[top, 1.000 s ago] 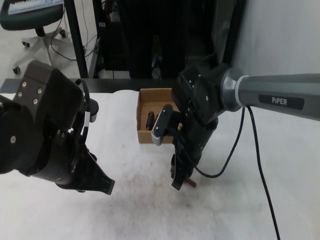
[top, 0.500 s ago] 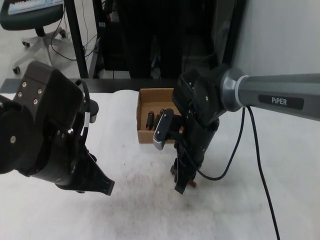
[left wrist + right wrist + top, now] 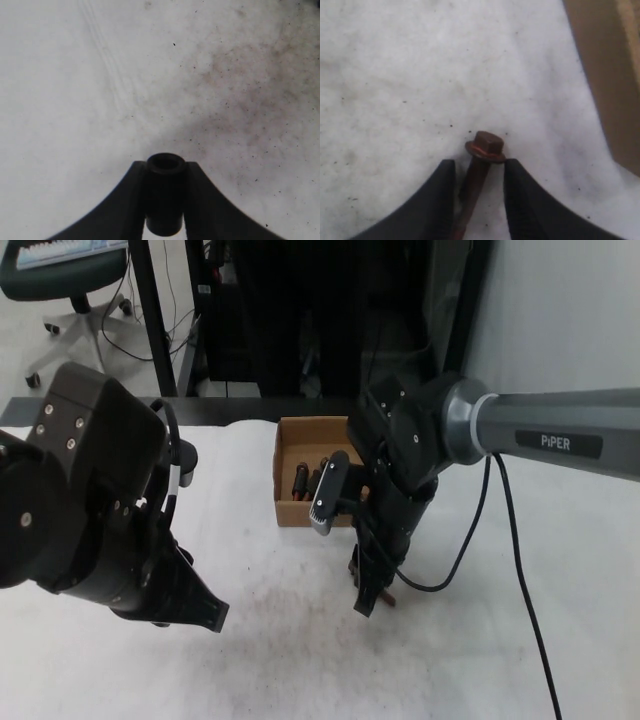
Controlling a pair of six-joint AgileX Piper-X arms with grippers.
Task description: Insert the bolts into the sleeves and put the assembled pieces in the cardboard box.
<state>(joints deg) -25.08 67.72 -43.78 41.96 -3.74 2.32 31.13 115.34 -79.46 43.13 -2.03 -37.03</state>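
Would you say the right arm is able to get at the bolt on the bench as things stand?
Probably yes: the bolt lies between its open jaws, with nothing in between.

Bolt (image 3: 482, 150) shank runs off frame edge inside right gripper (image 3: 479, 172). Box (image 3: 285, 510) pieces (image 3: 303, 480) half behind right arm (image 3: 420, 450), too small to ID.

Lab or office room: swivel chair (image 3: 55, 280), loose floor cables (image 3: 122, 302), white-covered bench (image 3: 300, 670), black stand legs (image 3: 147, 320).
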